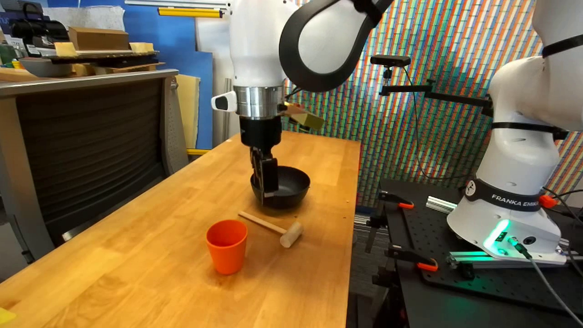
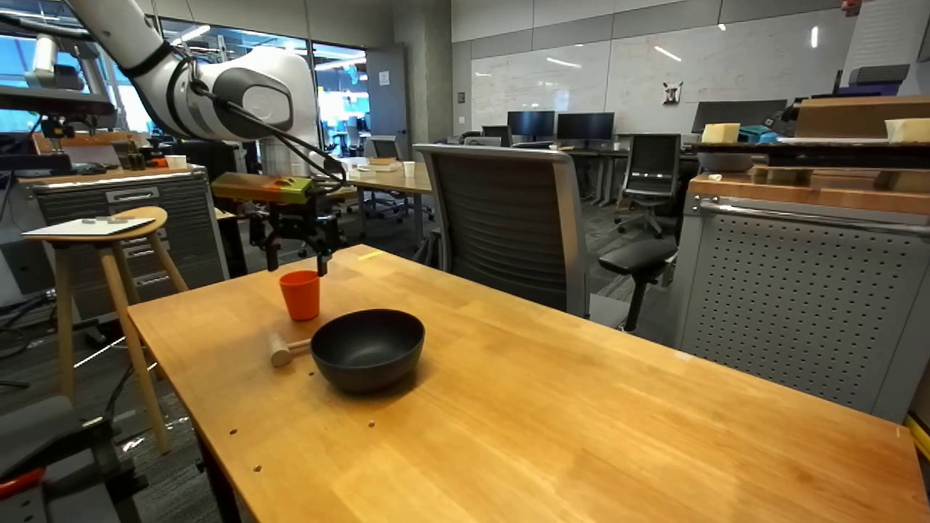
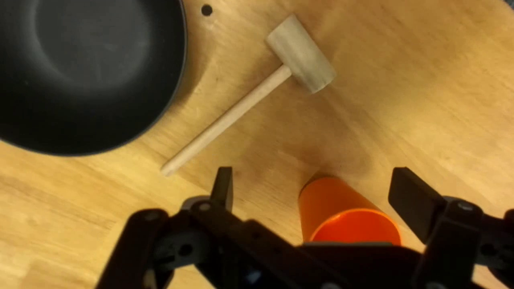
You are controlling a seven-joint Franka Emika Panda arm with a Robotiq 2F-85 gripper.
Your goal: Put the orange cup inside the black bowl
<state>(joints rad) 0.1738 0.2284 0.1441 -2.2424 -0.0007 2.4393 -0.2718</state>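
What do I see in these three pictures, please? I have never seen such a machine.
The machine is a robot arm, and the black part at its end is its gripper, a two-fingered grasping tool. Two pictures come from cameras outside the robot; the close one, from above, comes from a camera on its wrist. On the wooden table stand an orange cup and a wider black bowl, with a small wooden mallet lying between them. The gripper is open and holds nothing.
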